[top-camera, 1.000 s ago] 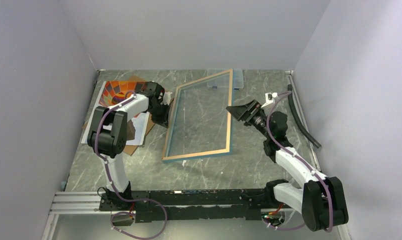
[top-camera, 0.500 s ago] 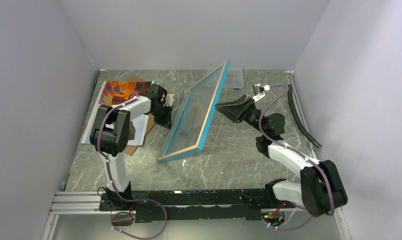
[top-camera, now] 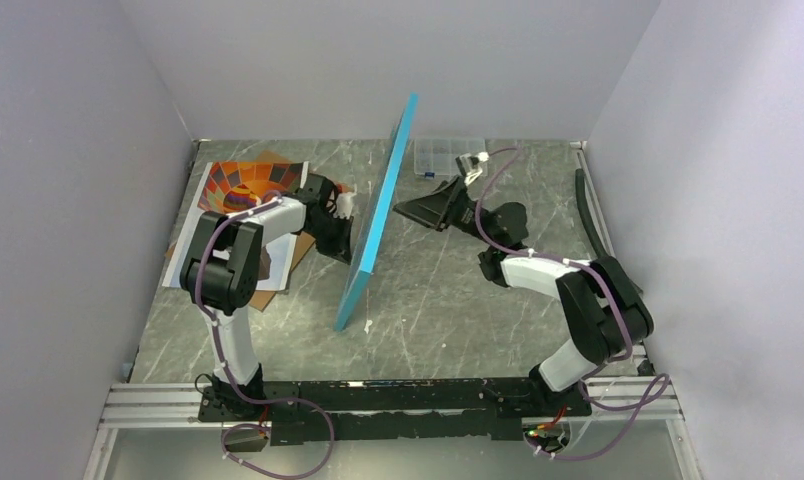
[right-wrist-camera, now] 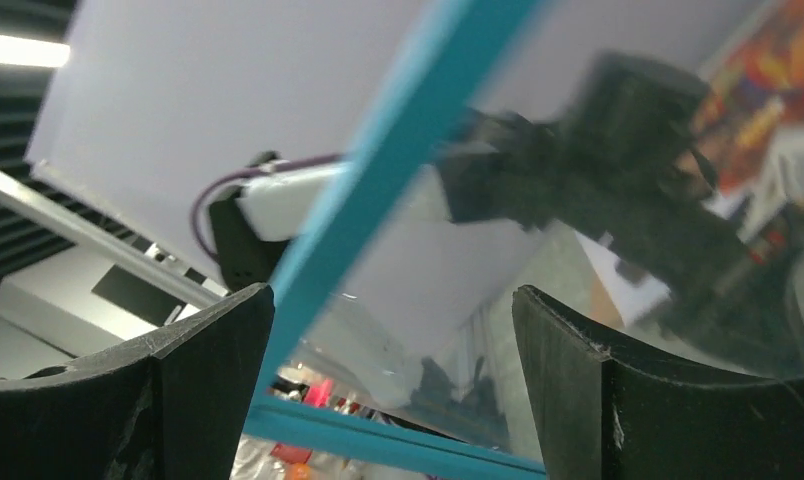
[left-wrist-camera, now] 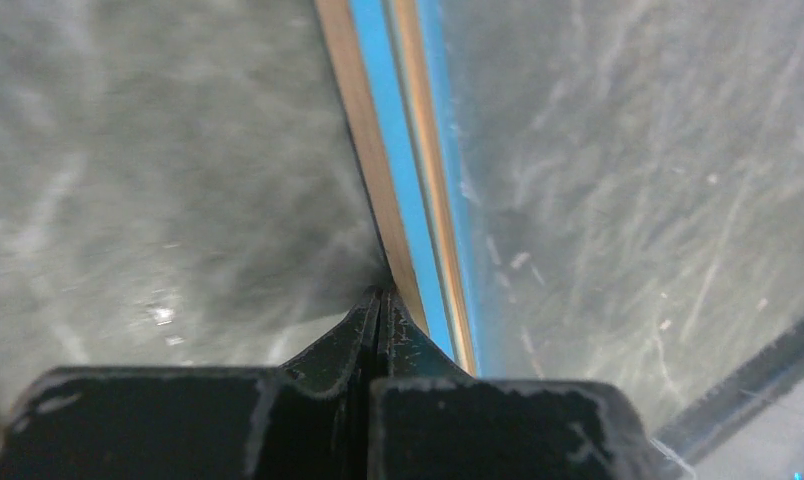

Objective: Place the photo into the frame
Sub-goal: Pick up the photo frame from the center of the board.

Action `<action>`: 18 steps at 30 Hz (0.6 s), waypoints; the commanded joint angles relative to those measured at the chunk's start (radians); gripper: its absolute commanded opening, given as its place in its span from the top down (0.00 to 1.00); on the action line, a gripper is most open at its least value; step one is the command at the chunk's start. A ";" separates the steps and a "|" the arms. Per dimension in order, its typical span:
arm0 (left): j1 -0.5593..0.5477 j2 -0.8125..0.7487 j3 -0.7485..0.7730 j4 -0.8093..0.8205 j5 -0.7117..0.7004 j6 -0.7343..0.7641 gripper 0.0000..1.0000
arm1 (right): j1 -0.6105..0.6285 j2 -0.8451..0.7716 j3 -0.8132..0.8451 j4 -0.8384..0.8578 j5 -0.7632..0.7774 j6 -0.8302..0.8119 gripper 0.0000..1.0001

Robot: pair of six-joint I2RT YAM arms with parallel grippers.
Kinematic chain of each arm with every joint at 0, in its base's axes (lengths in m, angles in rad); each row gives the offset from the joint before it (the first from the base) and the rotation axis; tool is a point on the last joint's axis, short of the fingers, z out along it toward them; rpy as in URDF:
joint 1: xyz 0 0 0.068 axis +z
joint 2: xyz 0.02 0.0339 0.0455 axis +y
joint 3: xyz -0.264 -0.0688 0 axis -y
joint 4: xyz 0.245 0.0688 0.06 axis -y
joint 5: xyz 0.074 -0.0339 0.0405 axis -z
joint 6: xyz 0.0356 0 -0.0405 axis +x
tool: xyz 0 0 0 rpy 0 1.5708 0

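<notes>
The frame (top-camera: 378, 215) stands almost upright on its left long edge in the middle of the table, blue border towards the camera. My left gripper (top-camera: 344, 236) is shut, and its tip (left-wrist-camera: 382, 297) rests against the frame's tan and blue edge (left-wrist-camera: 403, 150) at table level. My right gripper (top-camera: 418, 209) is open and empty, right behind the raised pane. In the right wrist view the gripper (right-wrist-camera: 388, 300) faces the blue border (right-wrist-camera: 408, 110) between its jaws. The photo (top-camera: 240, 184) lies face up at the back left, partly under my left arm.
A brown backing board (top-camera: 278, 275) lies under the photo. A small clear compartment box (top-camera: 448, 155) sits at the back, behind the frame. A black hose (top-camera: 606, 235) runs along the right wall. Grey walls close in three sides.
The frame has swung up from lying nearly flat to standing almost on edge, pivoting on its left side. My right gripper moved left and up behind it. My left gripper stayed at the frame's edge.
</notes>
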 commanded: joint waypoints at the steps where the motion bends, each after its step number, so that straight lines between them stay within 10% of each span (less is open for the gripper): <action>1: -0.049 0.024 -0.050 -0.043 0.078 -0.006 0.97 | 0.023 0.003 0.040 -0.254 -0.050 -0.086 0.06; 18: 0.011 -0.059 0.034 -0.080 0.006 -0.009 0.97 | 0.007 -0.242 0.029 -0.418 0.018 -0.141 0.00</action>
